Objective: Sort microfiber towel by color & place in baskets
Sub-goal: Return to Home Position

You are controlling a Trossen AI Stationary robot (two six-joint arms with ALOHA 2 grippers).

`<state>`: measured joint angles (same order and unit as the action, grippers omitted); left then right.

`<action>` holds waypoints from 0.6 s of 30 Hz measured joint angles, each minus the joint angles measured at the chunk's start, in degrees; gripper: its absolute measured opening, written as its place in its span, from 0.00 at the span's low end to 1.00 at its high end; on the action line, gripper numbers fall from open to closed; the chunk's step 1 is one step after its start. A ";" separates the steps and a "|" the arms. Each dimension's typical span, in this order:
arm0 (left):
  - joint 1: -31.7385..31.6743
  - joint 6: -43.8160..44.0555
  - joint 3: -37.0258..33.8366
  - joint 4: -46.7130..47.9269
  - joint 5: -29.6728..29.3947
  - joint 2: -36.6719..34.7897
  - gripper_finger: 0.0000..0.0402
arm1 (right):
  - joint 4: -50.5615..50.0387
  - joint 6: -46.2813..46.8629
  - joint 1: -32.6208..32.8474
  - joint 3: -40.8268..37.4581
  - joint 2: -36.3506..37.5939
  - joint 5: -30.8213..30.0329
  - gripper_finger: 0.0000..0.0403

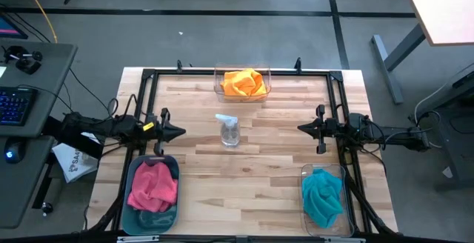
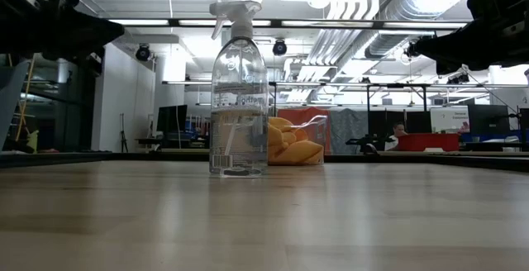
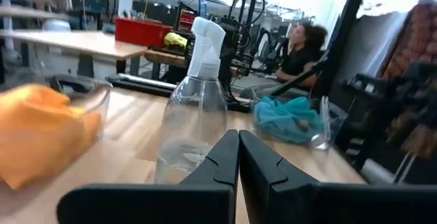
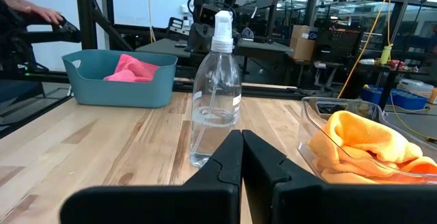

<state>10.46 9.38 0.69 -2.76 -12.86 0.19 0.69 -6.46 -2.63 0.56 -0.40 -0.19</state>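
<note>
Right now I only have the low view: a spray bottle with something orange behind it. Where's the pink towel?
Observer: In the teal basket, at the high view's lower left corner of the table. The pink towel lies inside it.
Operator: And the blue-green one?
Observer: The teal towel lies in a clear basket at the lower right corner.
Operator: Are the grippers holding anything?
Observer: No. The left gripper and right gripper are shut and empty, one on either side of the spray bottle.
</note>
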 joint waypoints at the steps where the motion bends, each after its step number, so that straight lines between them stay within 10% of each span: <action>1: 0.00 1.47 0.00 0.00 0.00 0.00 0.00 | 0.00 0.00 0.00 0.00 0.00 0.00 0.00; 18: -0.07 3.55 0.09 0.11 -0.11 0.92 0.00 | -0.02 0.01 0.00 0.00 0.00 0.00 0.00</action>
<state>10.39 12.93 0.78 -2.66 -12.97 1.10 0.67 -6.45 -2.63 0.56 -0.40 -0.19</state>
